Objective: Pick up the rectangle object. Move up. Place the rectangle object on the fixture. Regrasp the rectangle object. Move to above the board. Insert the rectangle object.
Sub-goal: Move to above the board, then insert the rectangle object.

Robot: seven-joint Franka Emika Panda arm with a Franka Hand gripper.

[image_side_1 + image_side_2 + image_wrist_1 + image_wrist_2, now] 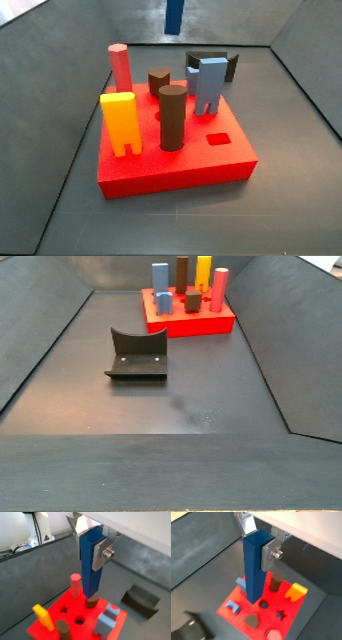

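Note:
My gripper (91, 552) is shut on the upper end of the rectangle object (91, 567), a dark navy bar hanging upright. In both wrist views the bar (254, 567) hangs over the red board (67, 609), its lower end above the board's (241, 614) top face. A side view shows only the bar's lower part (174, 15), high over the far side of the board (174, 165); the gripper is out of that view. The black fixture (138, 354) stands on the floor beside the board (201, 324) with nothing in it.
On the board stand a pink-red peg (120, 68), two brown pegs (173, 118), an orange-yellow notched block (120, 122) and a light blue notched block (209, 88). Small holes (218, 138) show in its top. Grey walls enclose the floor (174, 396).

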